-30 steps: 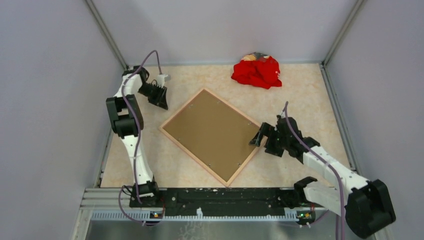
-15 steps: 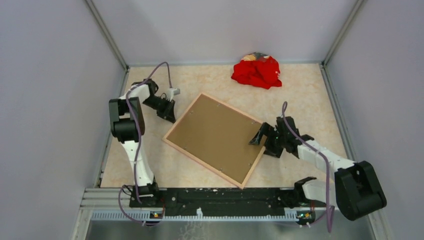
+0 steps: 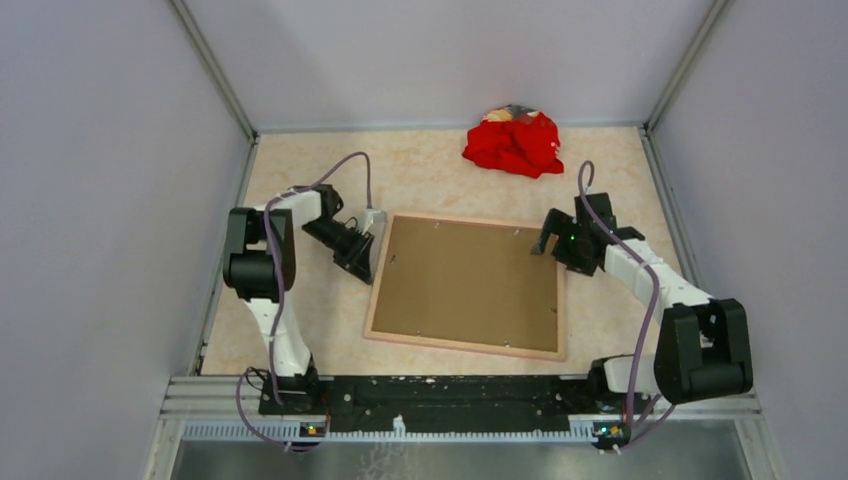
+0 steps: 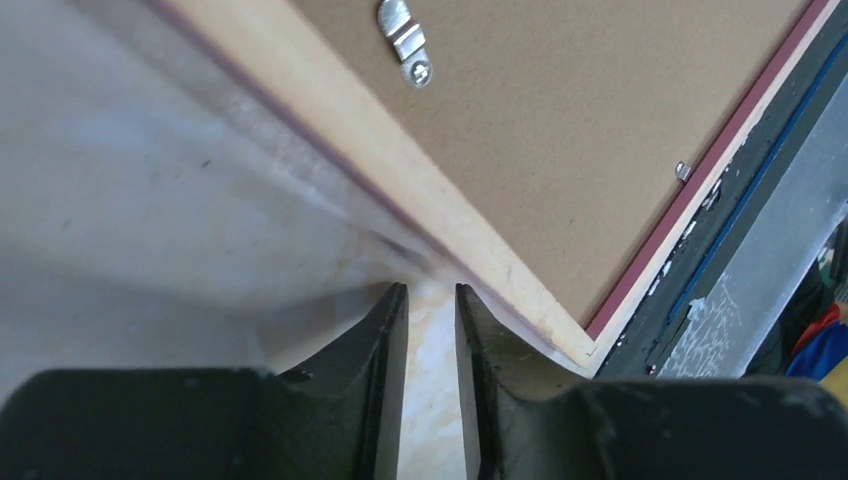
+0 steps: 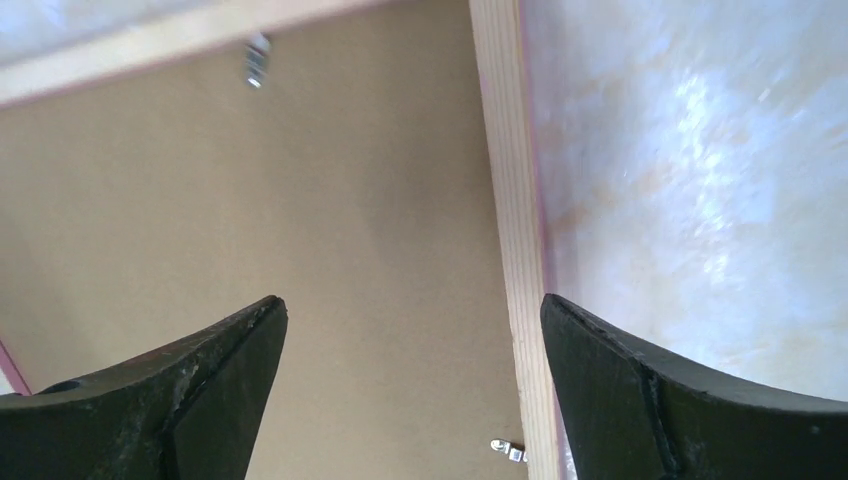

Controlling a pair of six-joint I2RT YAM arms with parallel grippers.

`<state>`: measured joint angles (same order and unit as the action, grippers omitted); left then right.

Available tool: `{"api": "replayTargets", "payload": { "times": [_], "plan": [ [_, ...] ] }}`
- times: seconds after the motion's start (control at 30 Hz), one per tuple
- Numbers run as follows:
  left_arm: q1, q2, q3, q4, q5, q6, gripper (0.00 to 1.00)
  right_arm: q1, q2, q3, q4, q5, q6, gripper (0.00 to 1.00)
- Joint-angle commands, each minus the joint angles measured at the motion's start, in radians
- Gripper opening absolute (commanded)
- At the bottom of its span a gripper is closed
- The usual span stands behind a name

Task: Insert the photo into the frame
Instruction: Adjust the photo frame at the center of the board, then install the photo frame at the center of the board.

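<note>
**Frame face down, mid-table**

The frame [image 3: 460,345] lies flat in the centre of the overhead view. Its tan wood back is up, and its pink front shows only as a thin edge line. A brown backing board [image 3: 465,280] fills it, with small metal clips [image 4: 408,45] at the rim. The left gripper [image 4: 430,295] sits at the frame's left edge, fingers nearly closed on nothing. The right gripper [image 5: 415,310] is spread wide and empty over the upper right corner.

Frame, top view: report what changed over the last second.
The frame swung counterclockwise from a diamond to nearly square with the table edges. The left gripper moved nearer and rightward to its left rail, jaws nearly shut. The right gripper moved away to its far right corner, jaws open. Neither holds anything. Unchanged: frame lying back-up, red cloth at the far edge.
</note>
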<state>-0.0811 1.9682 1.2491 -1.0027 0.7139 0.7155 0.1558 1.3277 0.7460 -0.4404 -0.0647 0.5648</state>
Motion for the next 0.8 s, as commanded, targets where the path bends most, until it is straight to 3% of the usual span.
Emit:
{"api": "replayTargets", "payload": {
  "times": [0.0, 0.23, 0.47, 0.77],
  "plan": [
    [0.073, -0.006, 0.039, -0.033, 0.079, 0.032, 0.34, 0.015, -0.106, 0.13, -0.046, 0.097, -0.089, 0.96],
    [0.065, 0.061, 0.106, -0.072, 0.27, 0.006, 0.42, 0.169, -0.116, 0.167, 0.052, 0.018, -0.007, 0.89],
    [0.049, 0.091, 0.085, 0.02, 0.28, -0.075, 0.42, 0.364, 0.05, 0.198, 0.255, -0.086, 0.113, 0.88],
    [0.047, 0.099, 0.049, 0.103, 0.222, -0.139, 0.24, 0.534, 0.368, 0.379, 0.463, -0.187, 0.211, 0.83]
  ]
}}
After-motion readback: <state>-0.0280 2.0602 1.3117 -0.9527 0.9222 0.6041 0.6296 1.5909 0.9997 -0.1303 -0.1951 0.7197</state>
